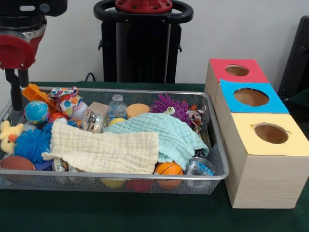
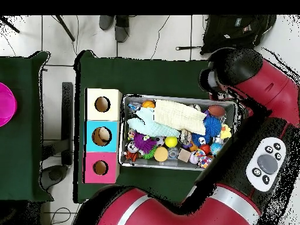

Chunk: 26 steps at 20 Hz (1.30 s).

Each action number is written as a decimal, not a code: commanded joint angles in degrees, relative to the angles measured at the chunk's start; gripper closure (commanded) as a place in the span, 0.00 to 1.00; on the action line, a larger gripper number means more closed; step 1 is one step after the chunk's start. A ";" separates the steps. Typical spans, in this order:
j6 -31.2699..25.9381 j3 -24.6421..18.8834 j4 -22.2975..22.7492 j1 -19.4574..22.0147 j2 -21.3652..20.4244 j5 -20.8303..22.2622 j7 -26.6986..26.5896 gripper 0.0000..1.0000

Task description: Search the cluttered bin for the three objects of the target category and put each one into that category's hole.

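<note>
A wire mesh bin (image 1: 212, 145) (image 2: 124, 132) holds a heap of toys. A pale yellow cloth (image 1: 104, 150) (image 2: 176, 111) and a mint cloth (image 1: 161, 133) (image 2: 153, 128) lie over the middle and hide what is under them. Around them I see a purple spiky toy (image 1: 169, 105) (image 2: 145, 142), a small basketball (image 1: 169, 168), a blue spiky ball (image 1: 31, 143), a globe ball (image 1: 36, 111) and a clear bottle (image 1: 117, 106). My gripper (image 1: 17, 96) hangs at the bin's left end in the front view, holding nothing I can see. In the overhead view the arm (image 2: 246, 76) hides it.
A wooden box beside the bin has three holes: red top (image 1: 237, 70) (image 2: 100, 167), blue top (image 1: 251, 97) (image 2: 101, 136), yellow top (image 1: 271, 133) (image 2: 102, 104). A yellow duck plush (image 1: 8, 135) and a brown football (image 1: 14, 163) sit at the bin's left end.
</note>
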<state>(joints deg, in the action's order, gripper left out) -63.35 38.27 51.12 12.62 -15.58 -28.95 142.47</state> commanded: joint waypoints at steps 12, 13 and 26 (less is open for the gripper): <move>5.50 -5.43 6.46 0.41 2.28 -2.48 15.85 0.00; 5.90 -5.46 6.39 0.59 2.51 -2.50 15.75 0.00; 9.07 -6.03 6.15 1.50 3.88 -2.94 15.19 0.00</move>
<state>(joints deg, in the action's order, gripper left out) -57.97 38.27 51.66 12.90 -14.34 -29.73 142.47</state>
